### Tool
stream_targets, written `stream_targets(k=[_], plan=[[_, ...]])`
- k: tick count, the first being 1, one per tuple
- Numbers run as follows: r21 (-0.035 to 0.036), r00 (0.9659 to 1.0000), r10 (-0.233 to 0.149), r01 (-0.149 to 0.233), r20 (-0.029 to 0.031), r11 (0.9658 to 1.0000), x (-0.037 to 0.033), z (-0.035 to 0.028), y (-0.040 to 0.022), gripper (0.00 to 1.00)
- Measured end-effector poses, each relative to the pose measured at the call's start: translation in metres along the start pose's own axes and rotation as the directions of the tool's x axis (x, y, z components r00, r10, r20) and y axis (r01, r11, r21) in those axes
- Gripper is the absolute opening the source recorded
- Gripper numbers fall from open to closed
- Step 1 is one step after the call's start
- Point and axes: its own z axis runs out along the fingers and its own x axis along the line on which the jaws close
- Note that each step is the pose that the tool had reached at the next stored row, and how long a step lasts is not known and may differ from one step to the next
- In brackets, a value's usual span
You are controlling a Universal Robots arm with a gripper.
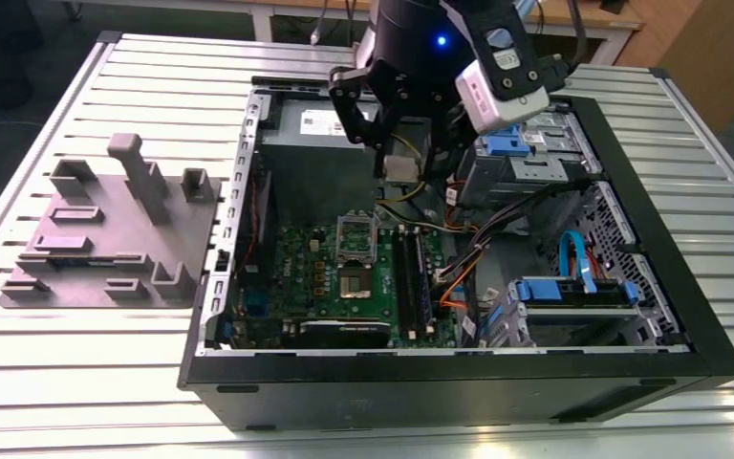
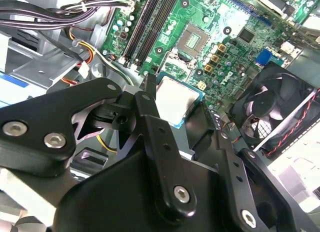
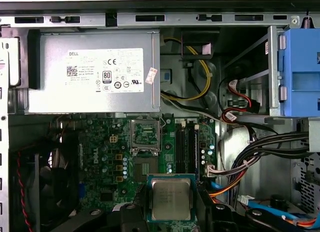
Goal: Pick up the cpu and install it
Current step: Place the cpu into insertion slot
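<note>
Exterior view high, wrist views seemingly near motherboard (image 3: 102, 142)

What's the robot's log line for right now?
end effector: shut on cpu | cpu: held above motherboard, inside case | socket: open, empty
</note>
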Motion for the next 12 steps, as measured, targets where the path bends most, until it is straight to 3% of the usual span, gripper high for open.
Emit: stream_targets(k=[12], plan=[[0.0,1.0,0.0,0.0,0.0,1.0,0.0,0.0061,-0.0002,0.47]])
